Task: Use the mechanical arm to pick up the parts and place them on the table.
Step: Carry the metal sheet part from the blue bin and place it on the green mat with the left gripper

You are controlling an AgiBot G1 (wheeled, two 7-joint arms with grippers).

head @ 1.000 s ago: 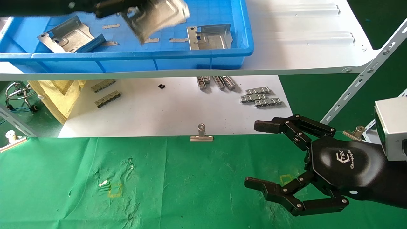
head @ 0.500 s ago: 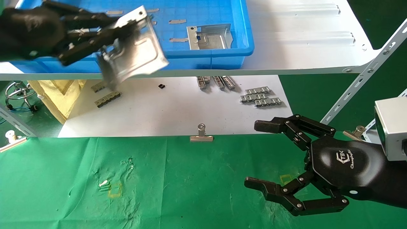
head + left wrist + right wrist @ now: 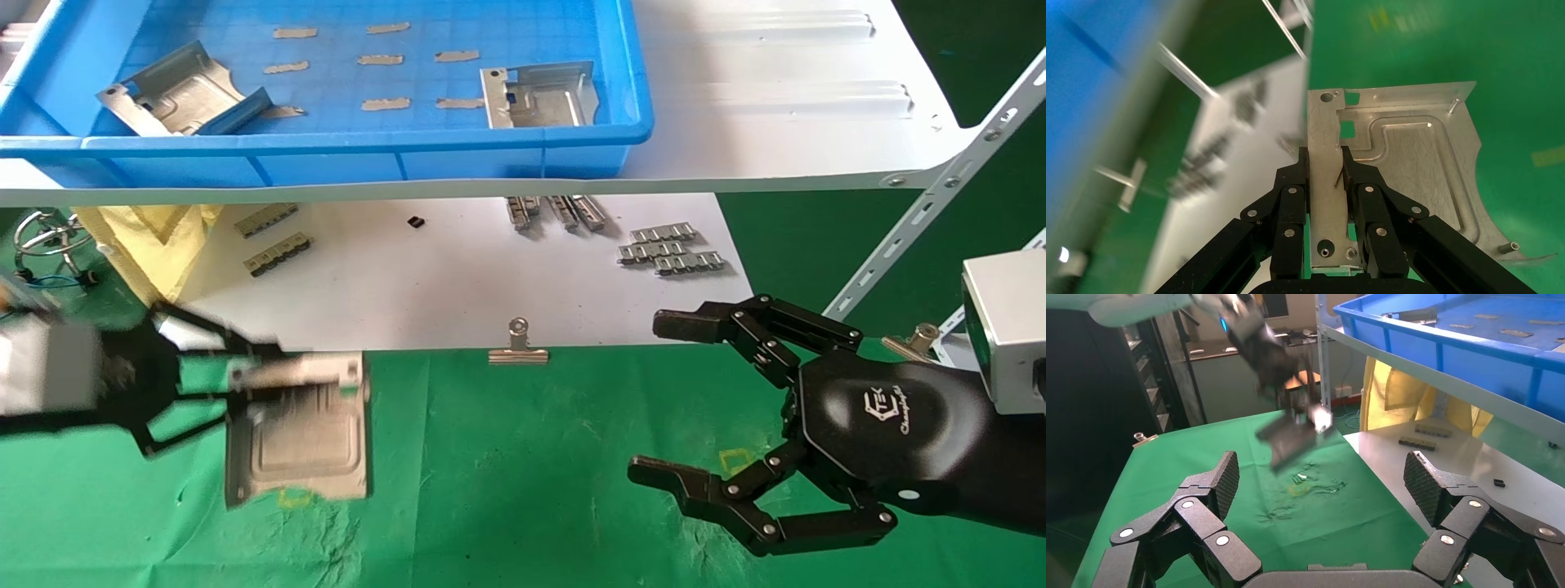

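Note:
My left gripper (image 3: 245, 384) is shut on the bent-up edge of a silver-grey stamped part (image 3: 298, 437), held tilted well above the green cloth table (image 3: 507, 474) at its left. In the left wrist view the fingers (image 3: 1291, 196) pinch the part's flange (image 3: 1324, 153), and the embossed plate (image 3: 1419, 165) spreads beyond them. Two more parts lie in the blue bin: one at its left (image 3: 180, 90), one at its right (image 3: 539, 96). My right gripper (image 3: 654, 400) hovers open and empty over the cloth at the right. The right wrist view shows the left arm holding the part (image 3: 1291, 438).
The blue bin (image 3: 409, 155) stands on a white metal shelf (image 3: 776, 98). Under it a white sheet (image 3: 458, 278) carries small linked metal strips (image 3: 670, 249). A silver binder clip (image 3: 517, 347) sits at the cloth's edge. Yellow cloth (image 3: 155, 253) lies at the left.
My left gripper has carried the part out of the blue bin, down past the shelf edge and toward me, to well above the green cloth. The right arm has not moved.

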